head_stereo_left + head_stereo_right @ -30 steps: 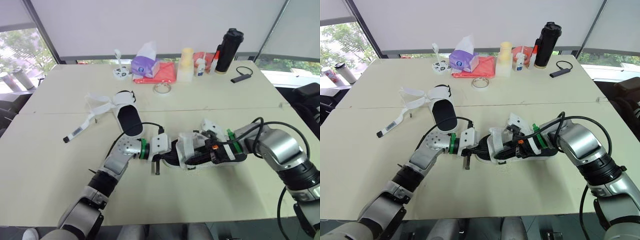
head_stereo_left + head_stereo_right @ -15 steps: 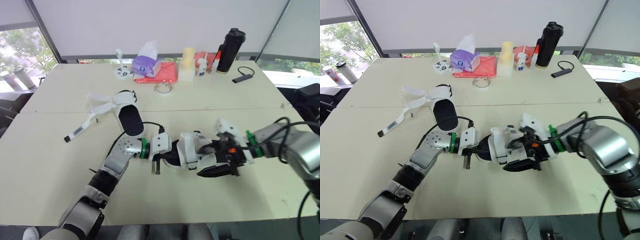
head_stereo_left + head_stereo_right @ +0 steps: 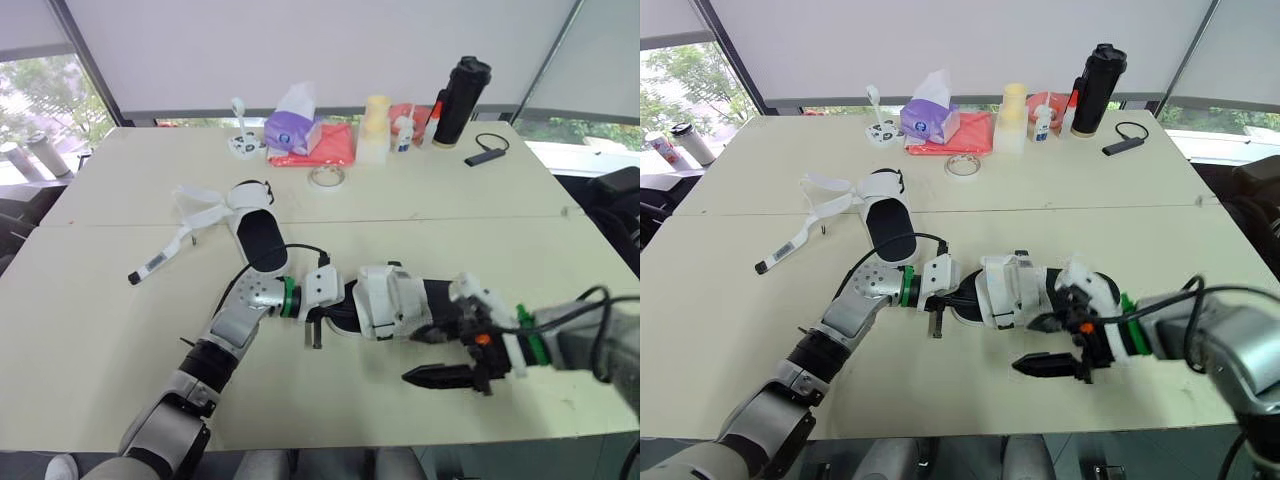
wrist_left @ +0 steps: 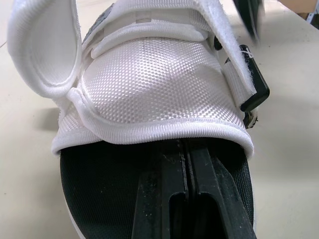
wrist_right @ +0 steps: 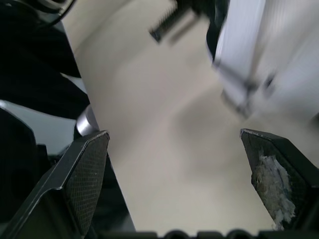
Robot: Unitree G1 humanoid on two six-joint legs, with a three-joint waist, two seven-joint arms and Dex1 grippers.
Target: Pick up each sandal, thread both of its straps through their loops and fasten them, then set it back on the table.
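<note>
Sandal (image 3: 385,300) light, soft mesh, stiffer sole: grip sole edge; left gripper (image 4: 185,149) jaws pressed together, apparently on insole; right gripper (image 5: 172,134) jaws spread, empty.

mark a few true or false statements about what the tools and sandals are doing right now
1. The left tool is shut on the near sandal. True.
2. The right tool grips that sandal's strap. False: it is open and holds nothing.
3. The far sandal lies unfastened on the table. True.
4. The black bottle lies on its side. False: it stands upright.
</note>
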